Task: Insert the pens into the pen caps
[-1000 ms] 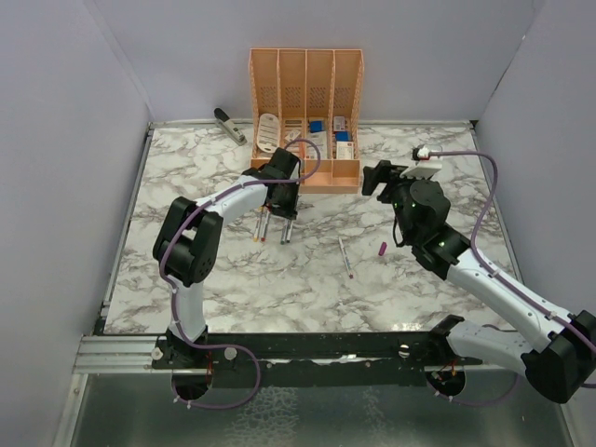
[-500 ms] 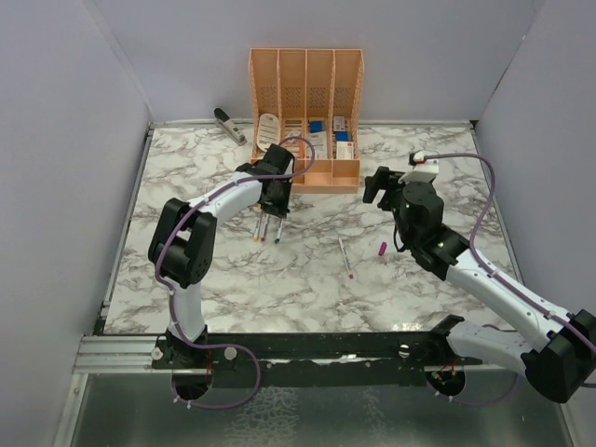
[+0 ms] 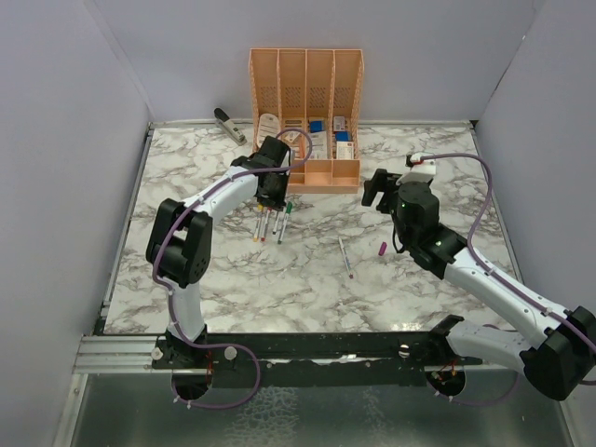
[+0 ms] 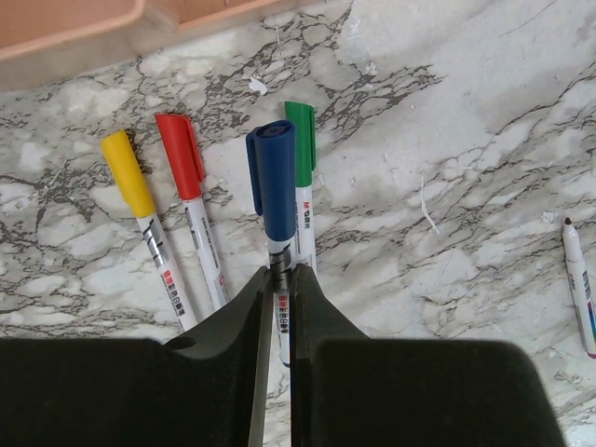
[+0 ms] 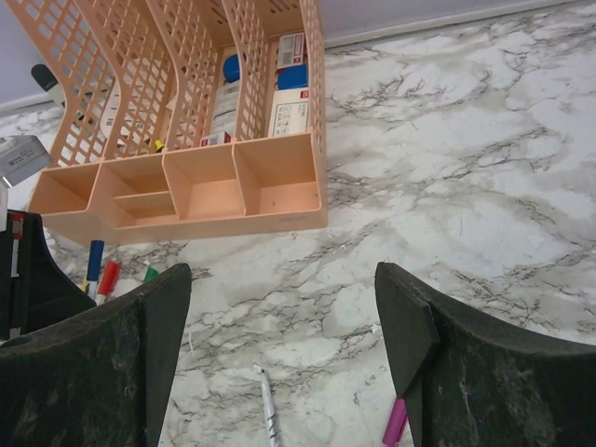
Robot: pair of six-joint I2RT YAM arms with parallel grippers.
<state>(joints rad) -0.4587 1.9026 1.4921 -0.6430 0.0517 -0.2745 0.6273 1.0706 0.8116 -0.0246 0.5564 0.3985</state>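
Currently L claw (image 4: 279, 276) pinches blue-capped pen (image 4: 275, 191); R claw (image 5: 282, 279) spread, magenta cap (image 5: 395, 422) beside.

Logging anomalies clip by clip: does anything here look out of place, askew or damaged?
Nothing looks damaged or spilled. The only loose end is one bare pen lying mid-table, apart from the magenta cap and not yet capped.

Bright, even, diffuse lighting. Faint soft shadows edge the grey-white capped pens (image 4: 203, 256) ahead of the black left gripper (image 4: 277, 277); focus sharp there.
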